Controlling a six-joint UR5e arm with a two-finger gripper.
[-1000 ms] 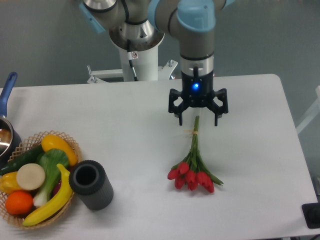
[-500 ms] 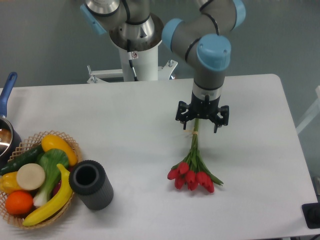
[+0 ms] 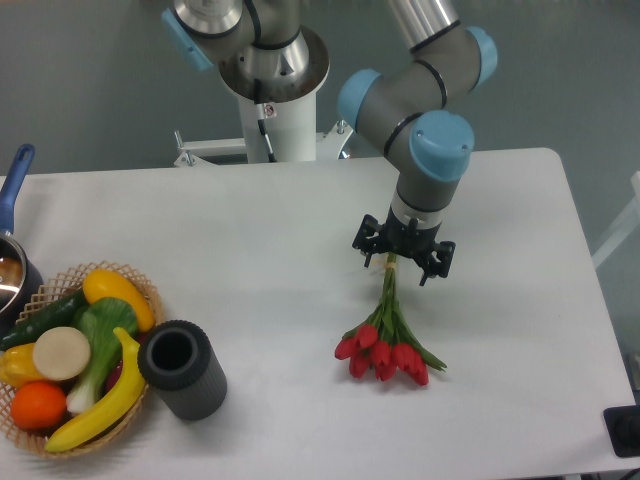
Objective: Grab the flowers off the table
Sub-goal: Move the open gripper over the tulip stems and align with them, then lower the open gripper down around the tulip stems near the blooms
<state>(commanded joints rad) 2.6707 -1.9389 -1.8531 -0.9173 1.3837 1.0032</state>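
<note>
- Nearest the camera, on the left, a dark ribbed cylinder stands upright with its open end up, touching or just beside a wicker basket of fruit and vegetables. Both sit well apart from my work and block nothing.
- At the left edge, a pot with a blue handle is partly out of view, also well away.
- The flowers lie flat on the bench, right of centre, with the red buds toward the camera and the thin green stems running away from it to a pale tie near the far end.
- My end effector hangs low over that tied end, fingers spread wide to either side of the stems and holding nothing. I cannot tell whether the fingertips touch the bench.
- I judge this to be the approach-and-align step: the grasp is not yet made.
- The next move calls for settling low enough for the fingers to bracket the thin stems, closing squarely on them near the tie, then lifting straight up.
- The stems are slim and lie against the surface, so a shallow or off-centre close could miss them or pinch only a few.
- Nothing stands between my fingers and the stems.
- Farthest back, my white base column rises behind the bench.
</note>
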